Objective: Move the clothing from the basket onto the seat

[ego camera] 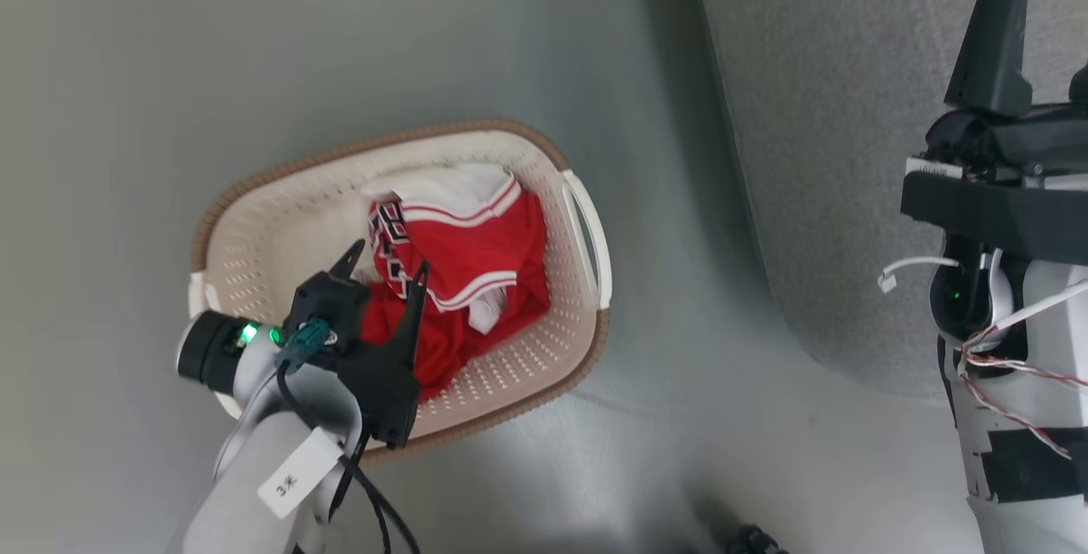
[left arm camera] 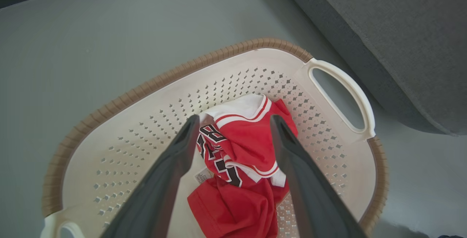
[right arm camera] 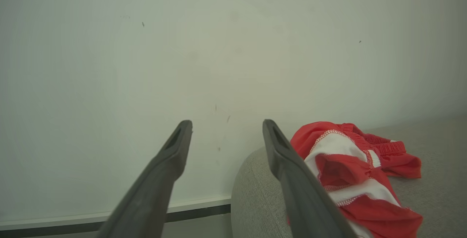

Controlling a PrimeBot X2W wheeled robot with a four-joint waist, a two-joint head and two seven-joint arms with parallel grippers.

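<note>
The left arm (ego camera: 255,452) rises from the lower left of the head view, its pale forearm ending in a dark wrist with a green light. The left gripper (ego camera: 388,261) points up that view, fingers spread wide and empty. The right arm (ego camera: 1050,342) stands at the right edge. The right gripper (right arm camera: 227,124) is likewise spread and empty.

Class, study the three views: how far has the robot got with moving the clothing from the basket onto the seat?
Done: one red and white garment lies on the grey seat, just past the open right claw. In hand: the open left claw hangs over the basket, holding nothing. Left: the red garment with dark numerals lies in the basket and has to be lifted across to the seat.
</note>
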